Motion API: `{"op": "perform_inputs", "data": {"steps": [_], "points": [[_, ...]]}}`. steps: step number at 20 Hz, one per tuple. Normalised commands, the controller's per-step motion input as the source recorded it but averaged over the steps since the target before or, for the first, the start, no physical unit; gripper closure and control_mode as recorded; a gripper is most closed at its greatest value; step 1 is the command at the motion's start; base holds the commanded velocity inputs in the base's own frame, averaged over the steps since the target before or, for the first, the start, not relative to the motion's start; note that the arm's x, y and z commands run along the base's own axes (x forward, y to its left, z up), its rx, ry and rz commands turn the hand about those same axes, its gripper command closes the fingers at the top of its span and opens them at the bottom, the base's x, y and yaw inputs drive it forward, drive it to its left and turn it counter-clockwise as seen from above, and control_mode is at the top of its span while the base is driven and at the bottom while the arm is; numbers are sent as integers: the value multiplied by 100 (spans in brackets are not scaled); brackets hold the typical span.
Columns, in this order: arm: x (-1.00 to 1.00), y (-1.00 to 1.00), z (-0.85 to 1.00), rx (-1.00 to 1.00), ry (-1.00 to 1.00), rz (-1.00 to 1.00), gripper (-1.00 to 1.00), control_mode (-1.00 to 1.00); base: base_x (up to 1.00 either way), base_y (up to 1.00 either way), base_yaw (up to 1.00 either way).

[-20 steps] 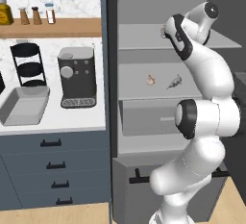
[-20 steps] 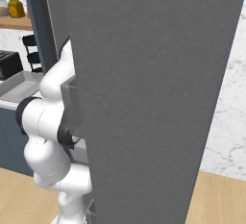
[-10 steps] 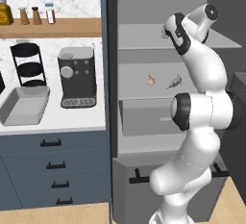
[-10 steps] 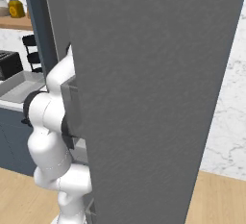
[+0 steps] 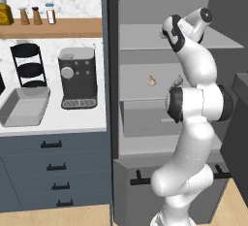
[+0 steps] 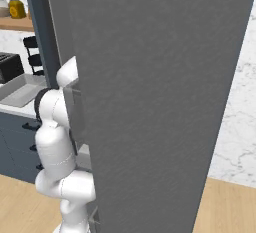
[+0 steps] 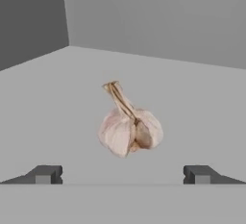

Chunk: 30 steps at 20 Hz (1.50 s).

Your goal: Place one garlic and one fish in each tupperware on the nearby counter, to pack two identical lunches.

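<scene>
In the hand view a pale pinkish garlic (image 7: 129,129) lies on a grey fridge shelf, stem up. It is just ahead of my gripper (image 7: 122,175), whose fingertips (image 7: 45,174) stand wide open and empty on either side of it. The left base view shows the gripper (image 5: 163,32) reaching in at the upper shelf of the open fridge. One shelf lower sit another garlic (image 5: 152,80) and a fish (image 5: 177,81), the fish partly hidden by my arm. A grey tupperware (image 5: 24,106) rests on the white counter (image 5: 72,121); the tupperware (image 6: 20,93) also shows in the right base view.
A black coffee machine (image 5: 77,77) stands to the right of the tupperware and a black tiered rack (image 5: 31,65) behind it. Bottles line the wooden shelf (image 5: 53,26). The open fridge door (image 6: 160,102) blocks most of the right base view. A toaster (image 6: 10,67) sits at the far left.
The hand has edged left, deeper over the upper fridge shelf, and the elbow has risen. The jaws have stayed open.
</scene>
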Motion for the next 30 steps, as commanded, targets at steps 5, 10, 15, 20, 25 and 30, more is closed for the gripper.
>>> {"op": "perform_inputs", "data": {"steps": [5, 10, 15, 20, 25, 30], "points": [[63, 0, -15, 0, 5, 0, -100, -100, 0, 0, 0], [67, 0, -11, -2, 4, 0, 100, -100, 0, 0, 0], [18, 0, -27, -10, 0, 6, 100, -100, 0, 0, 0], [-65, 3, -29, -6, 0, 12, 100, -100, 0, 0, 0], [-100, 24, -36, 0, -5, 2, 100, -100, 0, 0, 0], [-86, 39, 18, -8, -4, 0, 100, -100, 0, 0, 0]]}}
